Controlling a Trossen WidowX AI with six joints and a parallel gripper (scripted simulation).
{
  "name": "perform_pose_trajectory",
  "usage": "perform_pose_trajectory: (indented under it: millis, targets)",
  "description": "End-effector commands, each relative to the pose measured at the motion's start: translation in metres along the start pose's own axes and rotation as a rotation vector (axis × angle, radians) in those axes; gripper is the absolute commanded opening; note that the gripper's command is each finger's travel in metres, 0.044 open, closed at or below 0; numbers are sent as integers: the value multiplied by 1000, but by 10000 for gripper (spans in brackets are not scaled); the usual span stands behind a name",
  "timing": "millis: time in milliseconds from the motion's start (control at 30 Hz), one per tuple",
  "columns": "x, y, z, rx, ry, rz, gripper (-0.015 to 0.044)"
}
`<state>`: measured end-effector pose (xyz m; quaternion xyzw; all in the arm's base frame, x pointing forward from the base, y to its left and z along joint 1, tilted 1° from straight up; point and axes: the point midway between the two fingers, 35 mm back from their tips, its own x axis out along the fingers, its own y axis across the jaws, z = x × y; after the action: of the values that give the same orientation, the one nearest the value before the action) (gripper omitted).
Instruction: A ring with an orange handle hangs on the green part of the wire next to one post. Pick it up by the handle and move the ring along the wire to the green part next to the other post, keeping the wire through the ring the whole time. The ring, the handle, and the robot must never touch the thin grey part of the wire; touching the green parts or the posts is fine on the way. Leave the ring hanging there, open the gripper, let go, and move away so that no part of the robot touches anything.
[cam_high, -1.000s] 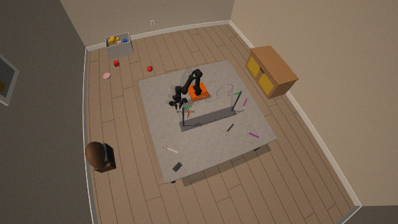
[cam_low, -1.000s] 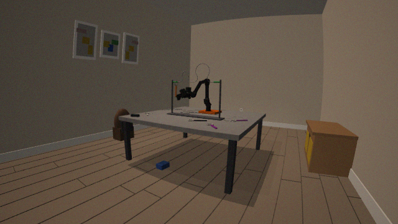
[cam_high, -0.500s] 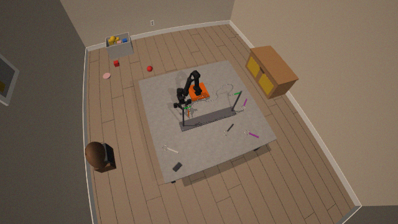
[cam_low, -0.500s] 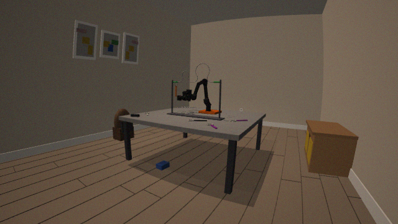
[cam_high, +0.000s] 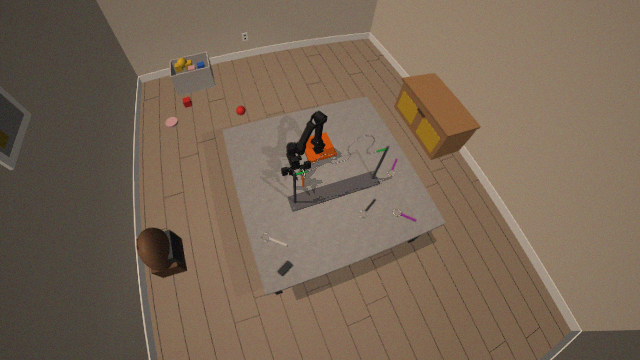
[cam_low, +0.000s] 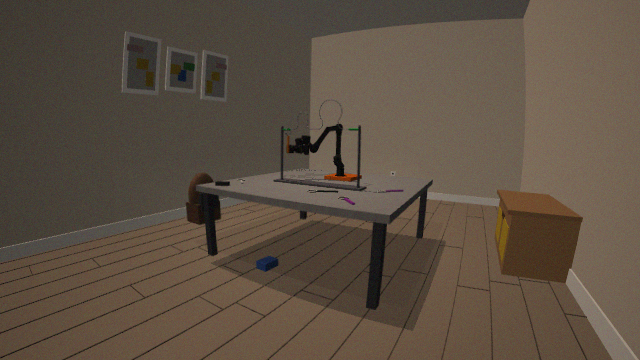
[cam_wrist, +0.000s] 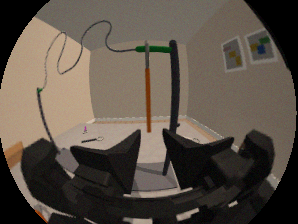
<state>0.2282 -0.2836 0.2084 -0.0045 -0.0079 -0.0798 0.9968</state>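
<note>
Handle: orange (cam_high: 303, 180) (cam_low: 288, 144) (cam_wrist: 148, 100), upright, just ahead of the gripper (cam_high: 296, 169) (cam_low: 290, 149) (cam_wrist: 152, 131), lined up with its gap
Fingers: partly spread, pinching nothing
Ring: on the wire's green end (cam_high: 301, 173) (cam_low: 286, 129) (cam_wrist: 154, 49)

Toy bin: standing on the floor by the wall, grey box (cam_high: 192, 81), yellow and blue toys poking out of it.
Floor toys: a red cube (cam_high: 187, 102) and a pink disc (cam_high: 171, 122) lying near the box, a red ball (cam_high: 240, 110) resting closer to the table, a blue brick (cam_low: 267, 263) sitting low by the table's shadow.
Cabinet: brown one (cam_high: 442, 107) (cam_low: 540, 235), showing yellow doors.
Stool-like thing: a brown rounded top (cam_high: 154, 249) (cam_low: 201, 184) sitting over a dark block.
Pictures: three frames (cam_low: 181, 70) hanging in a row.
Spare wands: two purple, one white (cam_high: 277, 241), one black (cam_high: 370, 205) (cam_low: 326, 191) (cam_wrist: 90, 140) lying about the tabletop.
Dark block: lying near the table's corner.
</note>
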Motion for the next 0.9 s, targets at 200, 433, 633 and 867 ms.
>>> perform_pose_trajectory:
  millis: [200, 433, 633, 867]
  targets:
    - [15, -2, 3, -9, -3, -2, 160]
    - [25, -2, 4, -9, -4, -2, 160]
    - [35, -2, 4, -9, -5, -2, 160]
    - [46, -1, 4, -9, -6, -2, 160]
